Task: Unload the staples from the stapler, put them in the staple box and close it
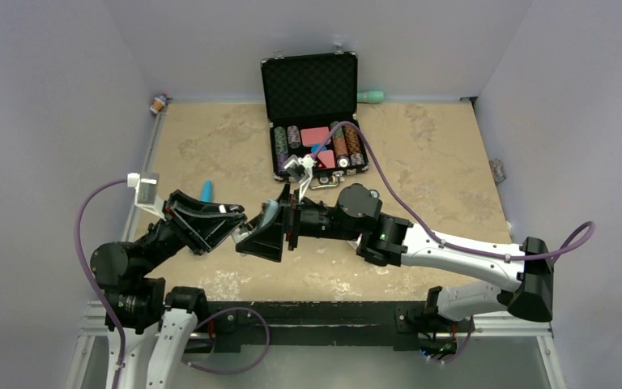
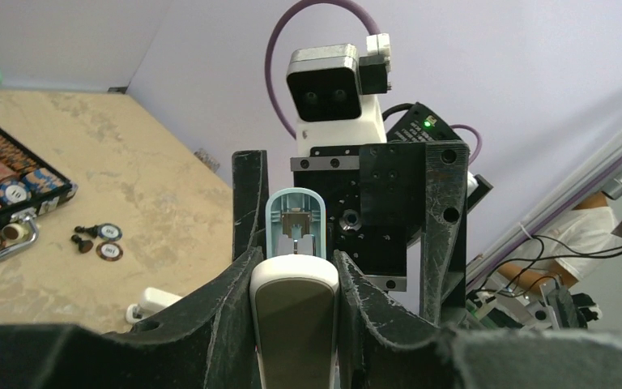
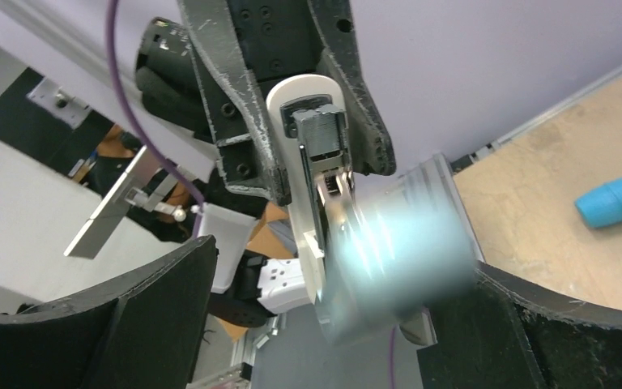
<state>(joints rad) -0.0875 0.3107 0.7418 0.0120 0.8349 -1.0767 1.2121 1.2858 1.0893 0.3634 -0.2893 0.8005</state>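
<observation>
**The stapler could slip or spill**

From above: the left gripper (image 1: 245, 227) is clamped on the stapler (image 1: 269, 213). It holds the stapler up over the bench (image 1: 421, 178), in the lower middle of the frame. The right gripper (image 1: 290, 217) is just beside it with its fingers apart. If the staples drop out here, I think they could scatter over the bench and be hard to pick up.

Left wrist: the stapler (image 2: 294, 312) fills the bottom middle, squeezed between the left gripper's fingers (image 2: 231, 304). Its blue top (image 2: 296, 212) stands up. The right gripper's fingers (image 2: 445, 219) stand wide, one on each side of the blue top. They do not seem to touch it. If the right gripper pushes or pulls hard, the stapler could twist or slide out of the left gripper.

Right wrist: the stapler (image 3: 312, 203) is in the middle, and its blue part is blurry. I cannot tell how far it is open. The right gripper (image 3: 344, 271) holds nothing. If it closes in the wrong spot, it might snap the blue top shut or pinch the left gripper (image 3: 300, 138).
</observation>
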